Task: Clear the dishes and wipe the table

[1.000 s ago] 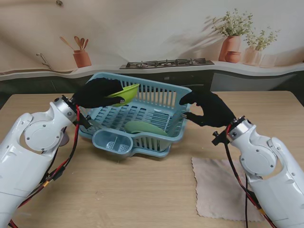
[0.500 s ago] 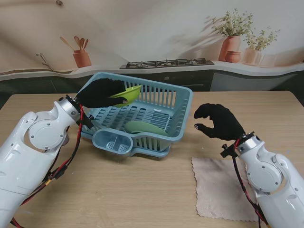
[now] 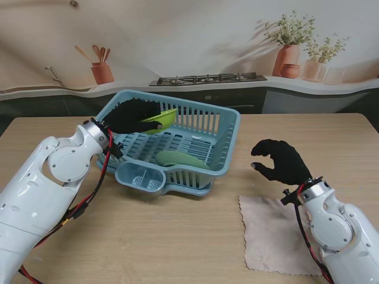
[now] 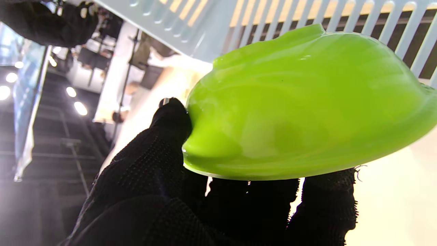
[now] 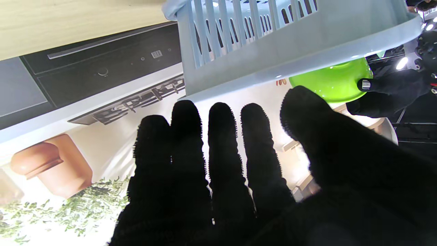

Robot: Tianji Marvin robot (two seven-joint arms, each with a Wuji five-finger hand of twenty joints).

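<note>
Since a second ago the right hand (image 3: 282,162) has drawn back from the right rim of the pale blue slatted plastic dish basket (image 3: 204,121) toward me and now hangs over the bare wooden bench (image 3: 177,236), apart from the basket, while the left hand (image 3: 131,116) has carried the glossy lime-green plastic bowl (image 3: 159,118) a little lower over the basket's far left corner. The left hand is clamped on that bowl: in the left wrist view its black-gloved fingers (image 4: 164,136) press against the bowl's outer wall and rim, with the basket's slats just past them. The bowl sits tilted, its open side turned upward. The right hand holds nothing, its fingers (image 5: 218,143) side by side and loosely curled with the thumb apart. A flat pale green plate (image 3: 180,158) lies on the basket floor, nearer to me than the left hand and to its right. A beige cloth with a ragged edge (image 3: 272,231) lies flat on the bench just nearer to me than the right hand, partly under that arm's wrist.
</note>
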